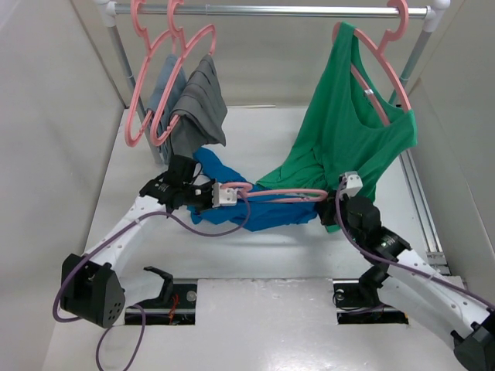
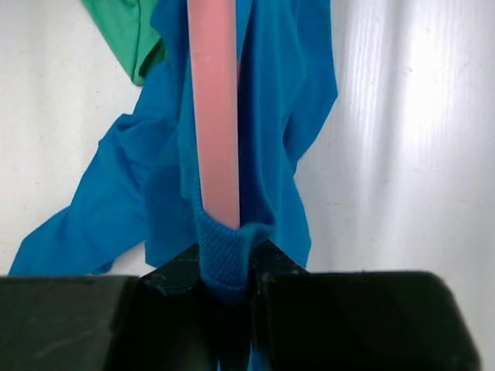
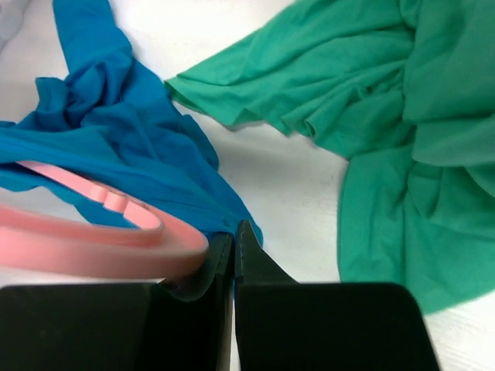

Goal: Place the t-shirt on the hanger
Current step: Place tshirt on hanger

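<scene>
Laundry on a white bench (image 1: 255, 263): we see the bright blue t-shirt (image 1: 267, 215) lying crumpled between the two arms, with the pink hanger (image 1: 290, 195) stretched flat across it from one wrist to the other. The left end effector (image 2: 226, 272) is clenched on the t-shirt's ribbed collar. The hanger's bar rises out of that collar fold and runs straight away from the jaws. The right end effector (image 3: 233, 241) is pressed fully together at the hanger's other end, and the curved pink corner lies just beside its left finger. A point of blue cloth meets its tips, but we cannot tell whether any is pinched. To the right, the green top (image 1: 348, 131) drapes from the rail (image 1: 271, 11) down onto the bench. Grey garments (image 1: 197, 97) hang at the rail's left end.
</scene>
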`<control>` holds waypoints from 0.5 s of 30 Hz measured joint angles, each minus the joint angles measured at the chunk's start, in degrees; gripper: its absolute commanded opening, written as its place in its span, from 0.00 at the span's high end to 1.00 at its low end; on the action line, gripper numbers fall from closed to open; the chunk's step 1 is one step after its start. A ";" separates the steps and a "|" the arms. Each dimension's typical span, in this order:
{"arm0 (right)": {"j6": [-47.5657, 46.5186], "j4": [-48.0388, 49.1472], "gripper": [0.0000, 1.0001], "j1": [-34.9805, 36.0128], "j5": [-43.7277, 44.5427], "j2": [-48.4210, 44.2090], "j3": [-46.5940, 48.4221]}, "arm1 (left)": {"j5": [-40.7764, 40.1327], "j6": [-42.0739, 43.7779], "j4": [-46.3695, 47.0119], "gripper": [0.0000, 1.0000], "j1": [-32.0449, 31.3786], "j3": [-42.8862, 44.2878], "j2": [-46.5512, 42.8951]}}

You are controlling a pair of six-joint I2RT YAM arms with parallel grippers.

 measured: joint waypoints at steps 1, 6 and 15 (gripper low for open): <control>-0.09 -1.01 1.00 -0.20 -0.07 -0.52 0.15 | -0.48 0.72 0.44 1.00 0.00 -0.46 -0.04; -0.33 -6.49 1.00 -0.94 -0.17 -4.39 2.34 | -7.39 0.79 6.75 1.00 -0.59 -4.81 -0.24; -0.61 -13.40 1.00 -0.96 -0.20 -10.29 3.89 | -10.58 2.69 15.43 1.00 -1.53 -9.64 -1.79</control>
